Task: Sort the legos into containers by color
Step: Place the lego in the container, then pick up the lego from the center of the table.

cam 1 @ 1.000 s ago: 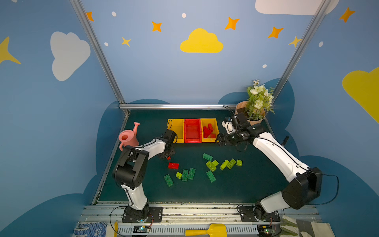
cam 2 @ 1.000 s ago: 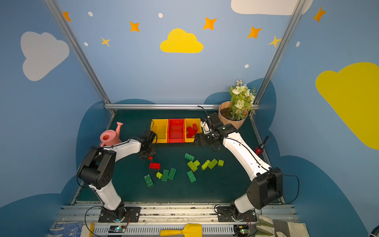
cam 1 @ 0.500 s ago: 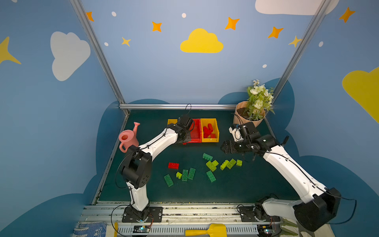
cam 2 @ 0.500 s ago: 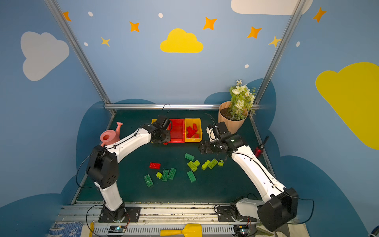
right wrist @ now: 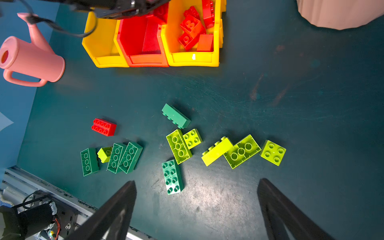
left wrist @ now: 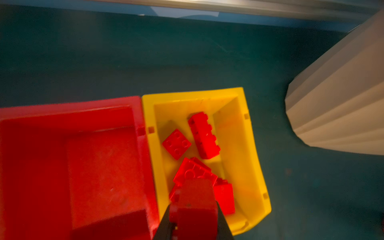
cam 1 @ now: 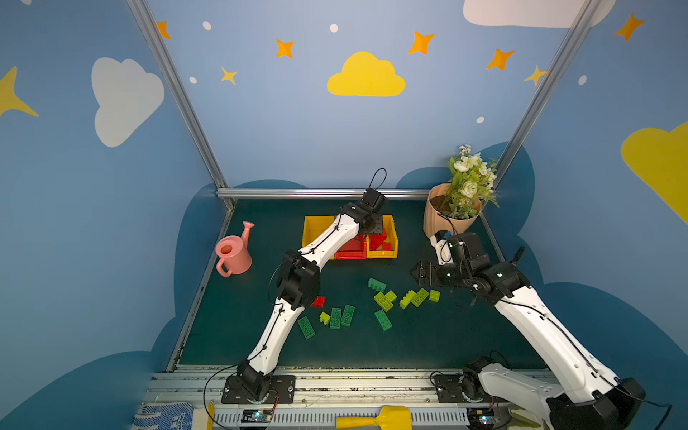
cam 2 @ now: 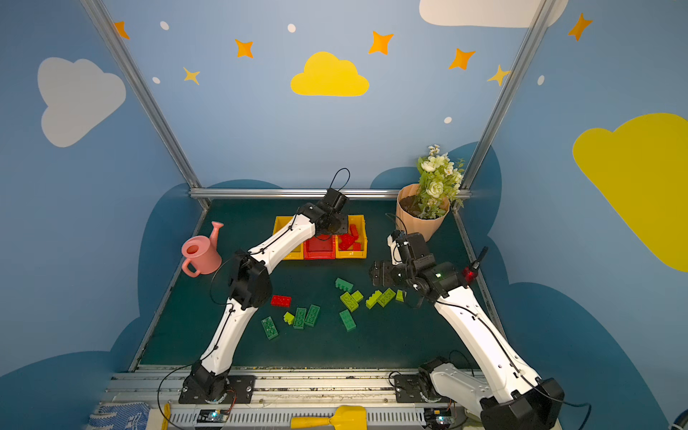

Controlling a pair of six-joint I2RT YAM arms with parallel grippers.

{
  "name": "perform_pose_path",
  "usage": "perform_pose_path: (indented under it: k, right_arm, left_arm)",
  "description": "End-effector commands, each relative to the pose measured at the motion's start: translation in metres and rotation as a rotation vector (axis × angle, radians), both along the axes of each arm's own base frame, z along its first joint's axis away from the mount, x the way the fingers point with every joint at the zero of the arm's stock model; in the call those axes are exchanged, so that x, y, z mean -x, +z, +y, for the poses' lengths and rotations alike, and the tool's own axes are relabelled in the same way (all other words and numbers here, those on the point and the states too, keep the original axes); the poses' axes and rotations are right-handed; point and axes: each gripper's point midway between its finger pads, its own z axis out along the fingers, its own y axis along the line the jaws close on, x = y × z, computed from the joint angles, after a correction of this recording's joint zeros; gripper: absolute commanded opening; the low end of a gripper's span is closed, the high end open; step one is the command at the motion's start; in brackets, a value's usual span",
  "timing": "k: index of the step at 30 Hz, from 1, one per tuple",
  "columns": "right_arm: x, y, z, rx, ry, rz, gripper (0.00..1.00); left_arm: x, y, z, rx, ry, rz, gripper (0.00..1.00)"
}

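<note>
My left gripper [left wrist: 193, 209] is shut on a red lego [left wrist: 195, 199] and hangs over the right yellow container [left wrist: 255, 162], which holds several red legos [left wrist: 204, 135]. The red container [left wrist: 137, 108] beside it and the left yellow container [cam 1: 316, 223] hold no legos that I can see. My right gripper [right wrist: 197, 181] is open and holds nothing, above the table near the lime green legos [right wrist: 242, 151]. Dark green legos [right wrist: 172, 176] and one red lego [right wrist: 104, 127] lie loose on the mat.
A pink watering can [cam 1: 234, 253] stands at the left. A peach flower pot [cam 1: 446, 219] is at the back right. A red-and-black tool [cam 2: 473, 270] lies by the right edge. A metal rail [cam 1: 298, 193] runs behind the containers.
My left arm has swung from the mat left of the containers to above the right yellow one, carrying the red lego. My right arm has drawn back from that container, still open.
</note>
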Motion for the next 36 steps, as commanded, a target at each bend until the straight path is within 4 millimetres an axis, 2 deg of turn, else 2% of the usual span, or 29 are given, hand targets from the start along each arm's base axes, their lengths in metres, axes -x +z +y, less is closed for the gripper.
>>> perform_pose_path:
  k: [1,3,4,5,6,7,8,13,18,22,25,31,36]
  right_arm:
    - [0.001,-0.001,-0.008,0.014,-0.033,-0.006,0.91]
    - [0.001,-0.001,-0.011,0.016,-0.039,-0.005,0.90]
    - [0.002,0.000,-0.011,0.014,-0.041,-0.007,0.90]
    - [0.002,0.000,-0.012,0.015,-0.043,-0.006,0.90]
    - [0.002,0.000,-0.013,0.014,-0.046,-0.005,0.90]
    - [0.003,0.000,-0.013,0.014,-0.044,-0.007,0.90]
    - [0.003,0.001,-0.014,0.014,-0.045,-0.007,0.91]
    - [0.002,0.003,-0.013,0.001,-0.046,-0.011,0.91]
    - [0.000,0.001,-0.009,-0.011,-0.038,-0.004,0.91]
    - [0.001,-0.001,-0.004,-0.025,-0.017,0.002,0.90]
    - [0.002,-0.001,-0.001,-0.045,-0.004,0.011,0.91]
    - [0.010,-0.007,0.010,-0.067,0.041,0.045,0.92]
    - [0.011,-0.020,0.020,-0.047,0.067,0.070,0.95]
  left_arm:
    - [-0.003,-0.007,-0.014,0.030,-0.032,0.019,0.16]
    - [-0.010,-0.012,-0.021,0.049,-0.034,0.001,0.20]
    - [-0.013,-0.014,-0.023,0.056,-0.036,-0.005,0.26]
    - [-0.017,-0.014,-0.024,0.062,-0.034,-0.013,0.40]
    - [-0.018,-0.016,-0.025,0.064,-0.035,-0.016,0.60]
    - [-0.020,-0.015,-0.026,0.069,-0.034,-0.021,0.84]
    - [-0.020,-0.013,-0.028,0.074,-0.038,-0.025,0.93]
    - [-0.013,0.016,-0.030,0.104,-0.050,-0.045,0.94]
    - [0.009,0.062,-0.028,0.077,-0.083,-0.121,0.95]
    - [0.034,0.087,-0.011,0.059,-0.075,-0.156,0.95]
    - [0.060,0.083,0.016,0.010,-0.047,-0.149,0.95]
    - [0.136,0.036,0.097,-0.141,0.035,-0.055,1.00]
    - [0.194,0.013,0.156,-0.214,0.098,-0.005,1.00]
